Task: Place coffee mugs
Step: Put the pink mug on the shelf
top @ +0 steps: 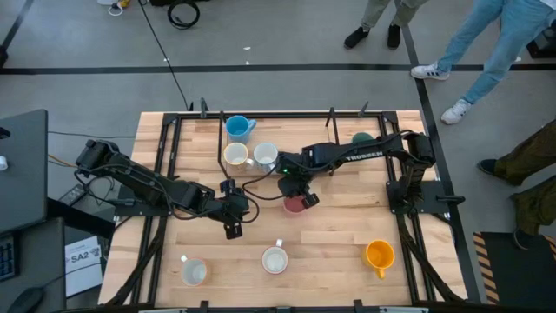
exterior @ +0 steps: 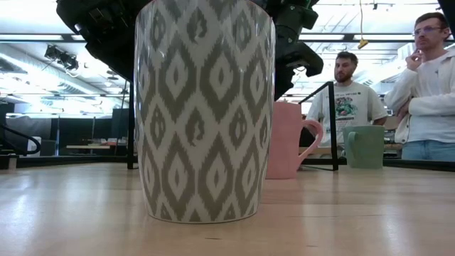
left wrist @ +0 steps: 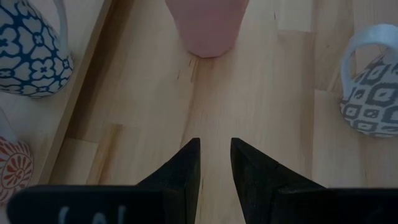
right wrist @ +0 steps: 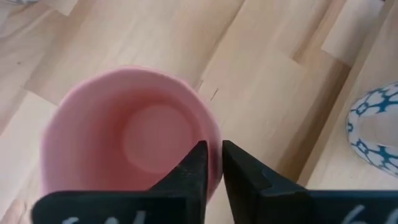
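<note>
- Nearest us in the low view stands a grey-patterned mug [exterior: 205, 107].
- Our right gripper [right wrist: 211, 163] pinches the rim of the pink mug [top: 294, 205], mid-table.
- We should keep it level and release only once it is seated.
- Left gripper [top: 233, 228], at nine o'clock, is nearly closed and empty.

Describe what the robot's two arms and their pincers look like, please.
Both arms are dark, almost black, built of jointed segments with cables along them. The right arm carries white lettering on its side and a small green light near the wrist. Each gripper, left and right, ends in two flat, black, pointed fingers.
</note>
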### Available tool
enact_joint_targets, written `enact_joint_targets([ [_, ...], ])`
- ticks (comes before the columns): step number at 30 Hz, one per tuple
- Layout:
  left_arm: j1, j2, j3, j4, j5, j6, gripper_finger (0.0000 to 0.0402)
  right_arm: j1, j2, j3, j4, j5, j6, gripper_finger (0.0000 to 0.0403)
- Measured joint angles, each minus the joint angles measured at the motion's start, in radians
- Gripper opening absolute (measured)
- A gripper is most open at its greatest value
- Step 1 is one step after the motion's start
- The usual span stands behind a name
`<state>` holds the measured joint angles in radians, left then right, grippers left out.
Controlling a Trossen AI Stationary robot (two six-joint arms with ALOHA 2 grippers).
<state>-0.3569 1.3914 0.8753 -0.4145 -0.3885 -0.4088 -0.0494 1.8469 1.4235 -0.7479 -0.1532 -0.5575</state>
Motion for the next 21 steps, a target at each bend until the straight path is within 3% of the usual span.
enact_joint_targets([
  [16, 0.000, 0.000, 0.000, 0.001, 0.000, -0.002, 0.0096, 0.015, -0.016, 0.002, -0.007, 0.034, -0.015, 0.0173],
  [21, 0.000, 0.000, 0.001, 0.005, 0.000, -0.001, 0.0096, 0.050, -0.051, 0.002, -0.018, 0.136, -0.015, 0.0184],
])
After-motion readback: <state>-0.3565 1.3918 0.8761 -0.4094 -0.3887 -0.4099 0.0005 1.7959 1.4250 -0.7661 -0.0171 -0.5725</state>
